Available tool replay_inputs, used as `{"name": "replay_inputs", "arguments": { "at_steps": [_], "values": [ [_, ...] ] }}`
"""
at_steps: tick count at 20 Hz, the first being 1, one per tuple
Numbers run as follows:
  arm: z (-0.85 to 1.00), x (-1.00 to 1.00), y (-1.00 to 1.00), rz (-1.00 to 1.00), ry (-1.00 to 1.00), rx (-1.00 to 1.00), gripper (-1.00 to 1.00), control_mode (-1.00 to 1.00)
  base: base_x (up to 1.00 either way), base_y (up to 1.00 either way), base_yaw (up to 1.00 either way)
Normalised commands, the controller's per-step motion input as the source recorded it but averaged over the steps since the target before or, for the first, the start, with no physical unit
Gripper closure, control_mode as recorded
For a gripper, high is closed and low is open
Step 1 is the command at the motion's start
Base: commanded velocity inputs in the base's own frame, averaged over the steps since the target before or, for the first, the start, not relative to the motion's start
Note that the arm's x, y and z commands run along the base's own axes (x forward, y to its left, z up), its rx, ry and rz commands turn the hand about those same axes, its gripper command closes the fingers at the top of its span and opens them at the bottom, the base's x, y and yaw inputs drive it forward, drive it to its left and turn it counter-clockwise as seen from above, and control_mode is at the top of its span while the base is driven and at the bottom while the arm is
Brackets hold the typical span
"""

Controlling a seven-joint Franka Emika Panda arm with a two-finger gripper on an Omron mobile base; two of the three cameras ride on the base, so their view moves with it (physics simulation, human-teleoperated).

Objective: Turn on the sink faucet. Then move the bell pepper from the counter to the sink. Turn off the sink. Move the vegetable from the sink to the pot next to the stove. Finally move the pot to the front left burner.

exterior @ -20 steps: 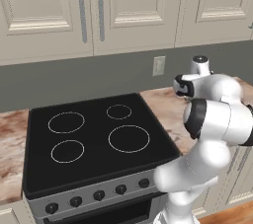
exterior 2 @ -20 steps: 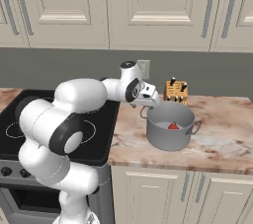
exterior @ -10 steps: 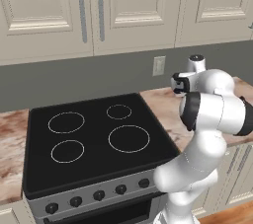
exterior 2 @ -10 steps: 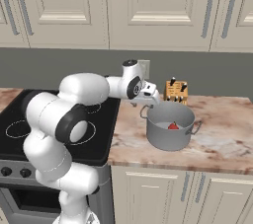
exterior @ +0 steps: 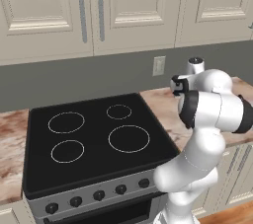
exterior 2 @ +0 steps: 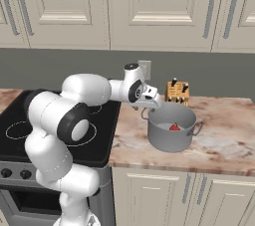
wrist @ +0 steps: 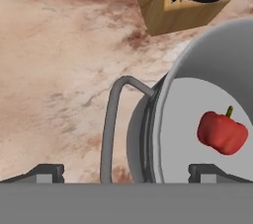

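The light grey pot [exterior 2: 169,141] stands on the counter [exterior 2: 224,143] just right of the stove [exterior 2: 107,143]. The red bell pepper [exterior 2: 175,127] lies inside it, also seen on the pot floor [wrist: 222,132]. My gripper [exterior 2: 153,102] hovers open over the pot's left rim. In the hand view the gripper [wrist: 127,173] has its fingertips [wrist: 47,172] wide apart, straddling the pot's loop handle [wrist: 109,124] and rim, with nothing held. The front left burner [exterior: 67,151] is bare. The sink and faucet are out of view.
A wooden knife block [exterior 2: 178,92] stands against the wall behind the pot, close to the rim [wrist: 183,1]. A wall outlet [exterior: 158,65] sits above the counter. Upper cabinets hang overhead. Marble counter [exterior: 10,134] continues left of the stove.
The arm's elbow has swung and the hand has dipped slightly toward the pot's left rim. The jaws stayed open; pot and pepper have not moved.
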Motion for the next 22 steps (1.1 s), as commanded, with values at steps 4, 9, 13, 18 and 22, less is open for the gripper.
{"name": "replay_inputs", "arguments": {
  "at_steps": [4,9,13,18,22],
  "values": [
    [-0.17,0.00,-0.01,0.00,0.00,0.00,-1.00,-1.00,0.00,0.00,0.00],
    [-0.18,0.00,-0.01,0.00,0.00,0.00,-1.00,-1.00,0.00,0.00,0.00],
    [-0.16,0.02,0.00,0.00,0.00,0.00,-1.00,-1.00,0.00,0.00,0.00],
    [-0.13,0.09,-0.02,0.00,0.00,0.00,-1.00,-1.00,0.00,0.00,0.00],
    [-0.09,0.14,-0.02,0.00,0.00,0.00,-1.00,-1.00,0.00,0.00,0.00]
  ]
}}
